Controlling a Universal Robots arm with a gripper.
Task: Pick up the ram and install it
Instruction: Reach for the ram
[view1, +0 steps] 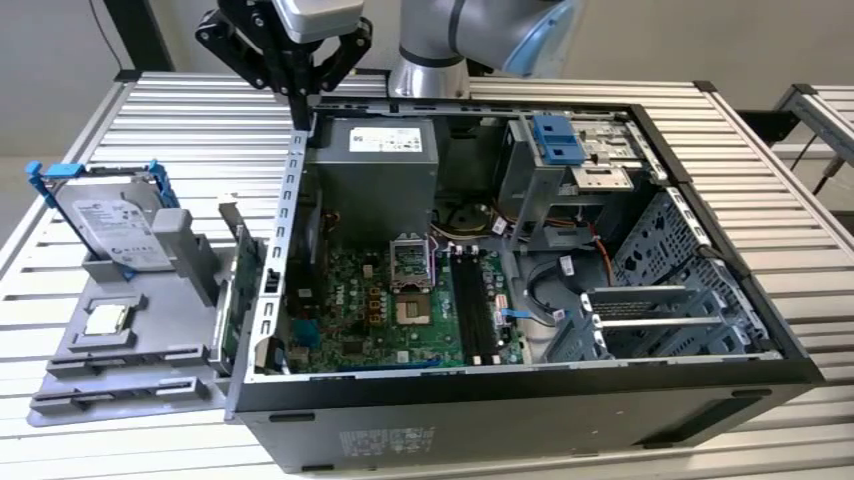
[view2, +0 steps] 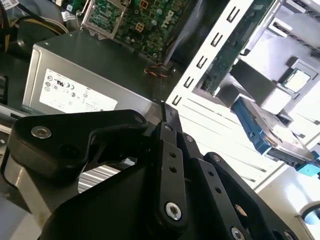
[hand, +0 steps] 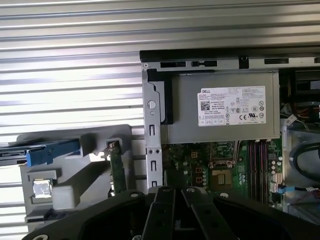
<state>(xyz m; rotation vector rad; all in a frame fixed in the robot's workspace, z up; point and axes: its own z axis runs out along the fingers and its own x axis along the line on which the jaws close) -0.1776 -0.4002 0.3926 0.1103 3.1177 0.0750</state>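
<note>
My gripper hangs above the back corner of the open computer case, on the exterior view's left. Its black fingers are shut with nothing between them, and they look closed in both wrist views. Below it lies the grey power supply with its pale label. On the green motherboard the dark memory slots run beside the processor socket. The ram is hidden from me.
A grey holder stands at the exterior view's left of the case. It carries a hard drive in a blue frame and a silver processor chip. A green card stands on edge beside it. The slatted metal table surrounds everything.
</note>
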